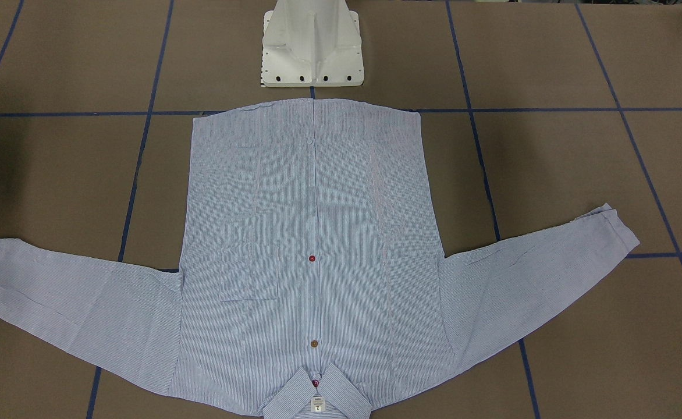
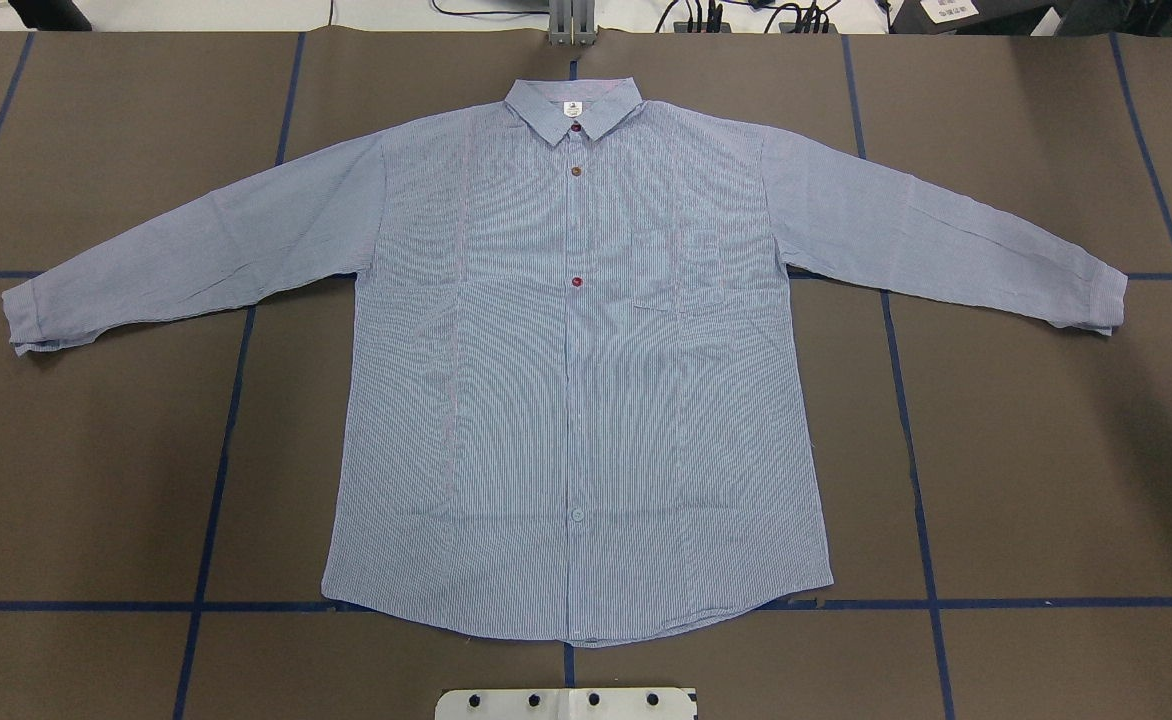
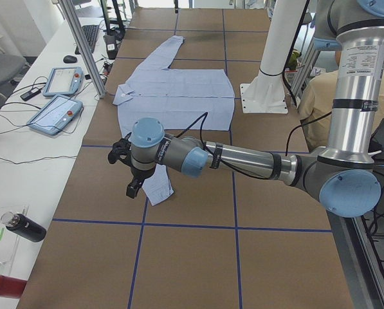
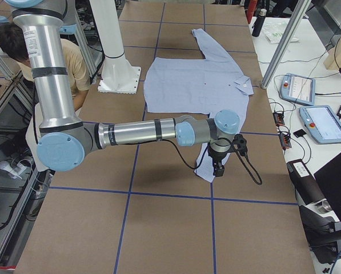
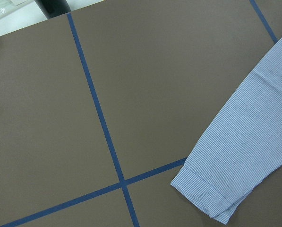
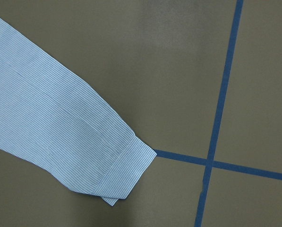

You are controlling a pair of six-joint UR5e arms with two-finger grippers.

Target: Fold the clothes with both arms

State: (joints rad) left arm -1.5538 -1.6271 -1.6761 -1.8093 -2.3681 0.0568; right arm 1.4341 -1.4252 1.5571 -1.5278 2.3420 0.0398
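The collar (image 1: 347, 393) of the shirt (image 1: 312, 233) runs off the front view's bottom edge. The neck label (image 2: 573, 108) is too small to read. The left gripper (image 3: 133, 187) and right gripper (image 4: 218, 167) are too small to tell how their jaws stand.

A light blue, white-pinstriped cotton shirt sleeve (image 6: 51, 123) lies flat on the brown paper-covered counter (image 6: 169, 71), its folded cuff (image 6: 124, 175) pointing lower right, near a crossing of dark blue tape lines (image 6: 208, 164).
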